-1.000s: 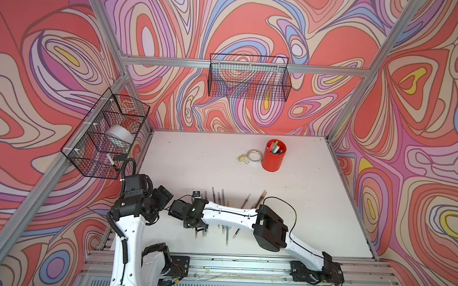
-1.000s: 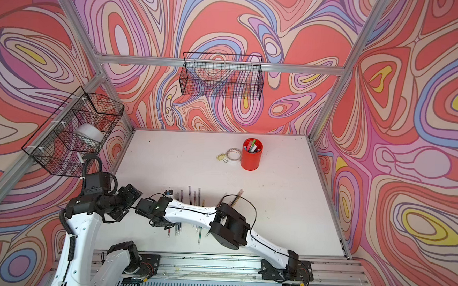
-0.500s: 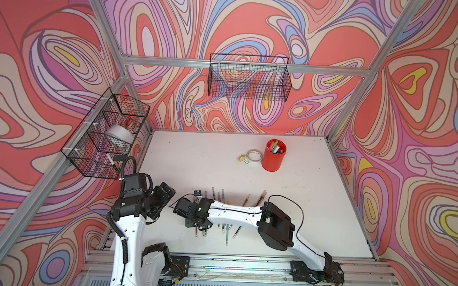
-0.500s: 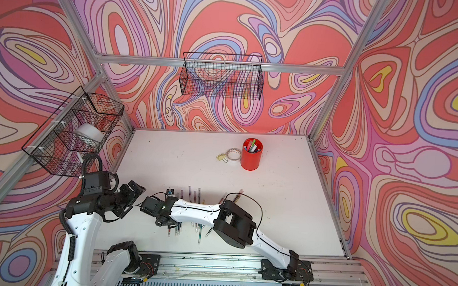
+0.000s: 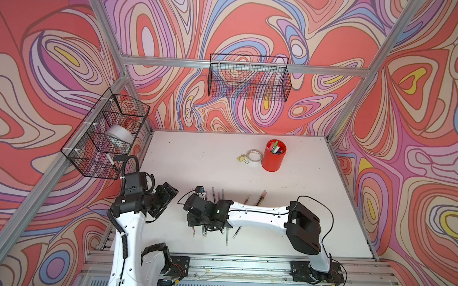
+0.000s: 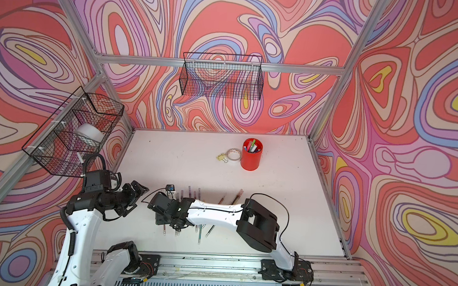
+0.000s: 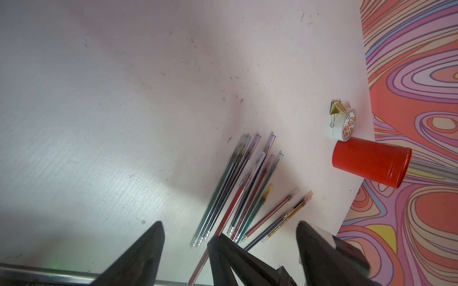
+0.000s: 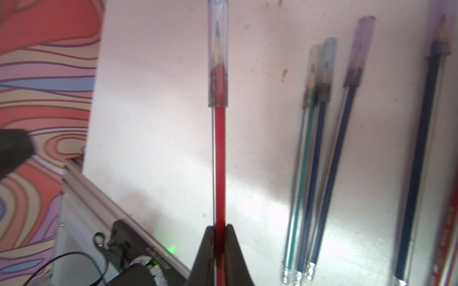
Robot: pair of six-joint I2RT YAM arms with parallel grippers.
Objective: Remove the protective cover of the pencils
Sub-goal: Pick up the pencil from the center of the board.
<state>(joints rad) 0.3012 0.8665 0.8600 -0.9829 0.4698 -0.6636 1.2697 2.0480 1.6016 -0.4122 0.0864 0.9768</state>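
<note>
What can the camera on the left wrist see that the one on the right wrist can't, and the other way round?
Only the left wrist view: the red cup, the tape roll and the binder clip beside it, and the left gripper, open. Only the right wrist view: a close look at the right gripper shut on the red pencil, its sharpened point visible inside the clear cap. Both: the other capped pencils lying on the white table, and a metal rail with a green glow.

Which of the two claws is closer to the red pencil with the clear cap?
Right. The right gripper is shut on the shaft of the red pencil; the left gripper hangs open off to one side, not touching it.
</note>
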